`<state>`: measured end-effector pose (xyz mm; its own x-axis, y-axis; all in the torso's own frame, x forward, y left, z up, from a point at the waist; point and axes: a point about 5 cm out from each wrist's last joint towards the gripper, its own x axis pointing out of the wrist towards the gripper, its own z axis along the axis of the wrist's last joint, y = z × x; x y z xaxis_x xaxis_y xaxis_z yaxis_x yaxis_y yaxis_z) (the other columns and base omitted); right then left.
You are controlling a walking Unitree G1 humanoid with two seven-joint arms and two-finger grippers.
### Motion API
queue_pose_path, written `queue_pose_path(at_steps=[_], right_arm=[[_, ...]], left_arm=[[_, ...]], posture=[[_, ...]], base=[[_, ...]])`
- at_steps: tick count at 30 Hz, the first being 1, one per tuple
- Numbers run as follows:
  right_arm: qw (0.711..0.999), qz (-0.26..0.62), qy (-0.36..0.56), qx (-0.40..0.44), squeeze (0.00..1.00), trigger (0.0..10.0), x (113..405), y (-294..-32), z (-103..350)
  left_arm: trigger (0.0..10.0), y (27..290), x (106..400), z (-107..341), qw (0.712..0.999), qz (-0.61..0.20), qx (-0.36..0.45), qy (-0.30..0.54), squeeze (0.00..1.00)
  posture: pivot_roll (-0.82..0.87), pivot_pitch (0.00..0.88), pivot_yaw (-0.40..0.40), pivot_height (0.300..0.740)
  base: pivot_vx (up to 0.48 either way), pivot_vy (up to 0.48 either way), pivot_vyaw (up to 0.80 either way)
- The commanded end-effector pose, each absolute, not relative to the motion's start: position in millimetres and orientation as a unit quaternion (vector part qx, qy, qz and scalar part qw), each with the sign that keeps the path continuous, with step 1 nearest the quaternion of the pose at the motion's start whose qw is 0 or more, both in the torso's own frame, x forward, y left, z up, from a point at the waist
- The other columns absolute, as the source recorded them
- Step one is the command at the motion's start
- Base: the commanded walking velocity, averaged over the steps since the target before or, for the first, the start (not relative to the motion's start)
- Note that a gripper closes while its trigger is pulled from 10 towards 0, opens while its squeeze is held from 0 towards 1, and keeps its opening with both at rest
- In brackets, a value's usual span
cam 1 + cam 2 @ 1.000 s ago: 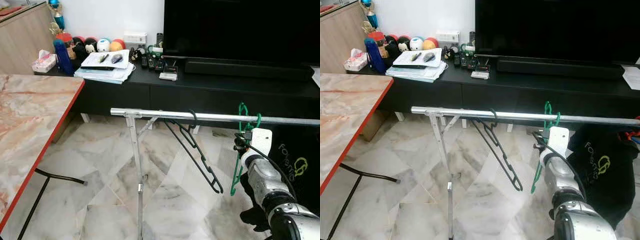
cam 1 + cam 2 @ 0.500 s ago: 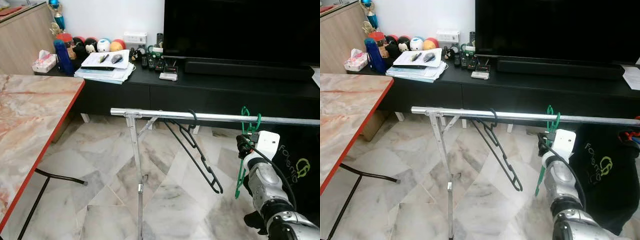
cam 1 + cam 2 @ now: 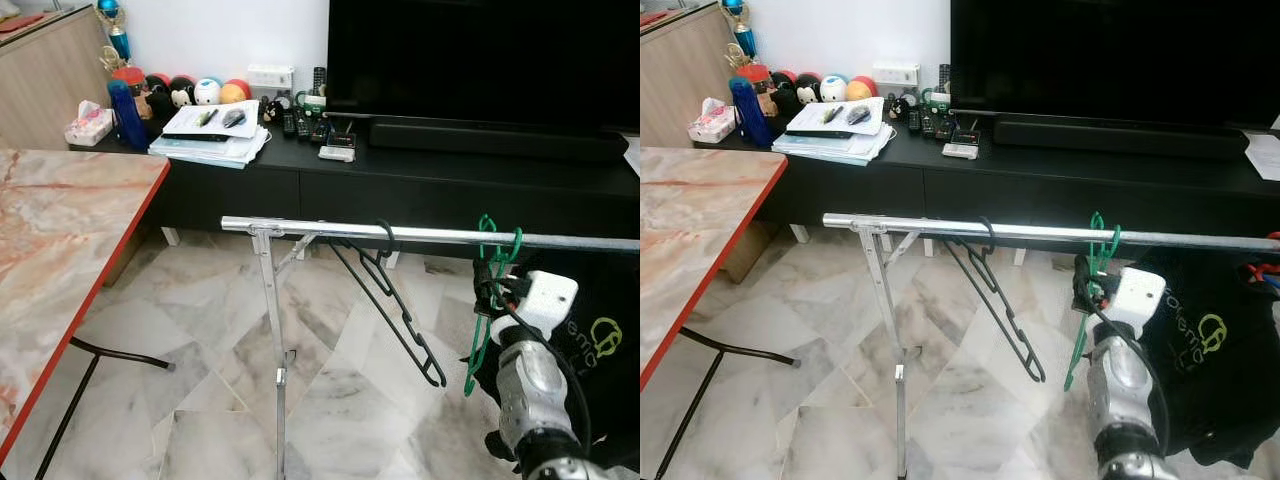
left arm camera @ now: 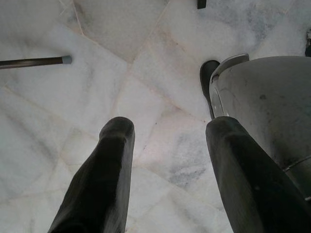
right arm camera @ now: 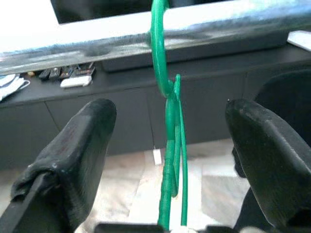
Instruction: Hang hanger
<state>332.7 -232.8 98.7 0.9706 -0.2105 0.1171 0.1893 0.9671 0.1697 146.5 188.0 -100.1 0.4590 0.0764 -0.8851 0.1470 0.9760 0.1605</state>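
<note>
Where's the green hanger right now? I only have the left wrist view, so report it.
Observer: The green hanger hangs by its hook over the silver rail.
Operator: Give me the right gripper's state.
Observer: The right gripper is open just below the rail, with its fingers on either side of the hanger, not touching it.

Marble floor (image 3: 200, 330), black TV cabinet (image 3: 400, 180)
</note>
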Motion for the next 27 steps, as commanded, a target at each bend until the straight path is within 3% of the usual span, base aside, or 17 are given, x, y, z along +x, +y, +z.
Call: queue_pose_path(at_steps=[1,3,4,5,6,15,19,22,27], right_arm=[[0.987,-0.115,-0.089,0.07,0.94,10.0,327.0,-234.9,100.9],[0.982,-0.147,-0.092,0.068,0.38,10.0,315.9,-240.1,94.2],[0.981,-0.16,-0.09,0.068,0.17,10.0,310.6,-242.1,90.3],[0.981,-0.16,-0.09,0.068,0.17,10.0,310.6,-242.1,90.3],[0.978,-0.191,-0.069,0.059,0.0,10.0,293.8,-246.0,73.4],[0.967,-0.239,0.072,0.045,0.0,10.0,236.8,-245.6,4.3],[0.964,-0.199,0.168,0.049,0.0,10.0,227.3,-235.5,-23.1],[0.941,-0.156,0.29,0.073,0.0,10.0,206.9,-220.6,-54.9],[0.914,-0.079,0.395,0.04,0.0,10.0,181.0,-197.8,-79.3]], left_arm=[[10.0,150.9,130.7,-108.3,0.836,-0.081,0.057,0.54,0.0],[10.0,151.5,130.9,-108.2,0.836,-0.079,0.058,0.54,0.0],[10.0,151.8,131.0,-108.2,0.837,-0.078,0.058,0.539,0.0],[10.0,151.8,131.0,-108.2,0.837,-0.078,0.058,0.539,0.0],[10.0,152.0,131.5,-108.0,0.838,-0.075,0.056,0.537,0.0],[10.0,158.5,133.2,-107.0,0.842,-0.064,0.056,0.533,0.0],[10.0,160.1,133.8,-106.8,0.843,-0.062,0.055,0.532,0.0],[10.0,160.7,135.0,-106.3,0.845,-0.061,0.053,0.529,0.0],[10.0,161.1,135.8,-105.9,0.846,-0.059,0.051,0.527,0.0]], posture=[[0.04,0.083,-0.018,0.74],[0.04,0.084,-0.019,0.74],[0.04,0.084,-0.019,0.74],[0.04,0.084,-0.019,0.74],[0.03,0.092,-0.023,0.74],[0.02,0.087,-0.024,0.74],[0.02,0.086,-0.019,0.74],[0.02,0.086,-0.015,0.74],[0.04,0.085,-0.015,0.74]], base=[[0.0,0.0,0.0],[0.0,0.0,0.0],[0.0,0.0,0.0],[0.0,0.0,0.0],[0.0,0.0,0.0],[0.0,0.0,0.0],[0.0,0.0,0.0],[0.0,0.0,0.0],[0.0,0.0,0.0]])
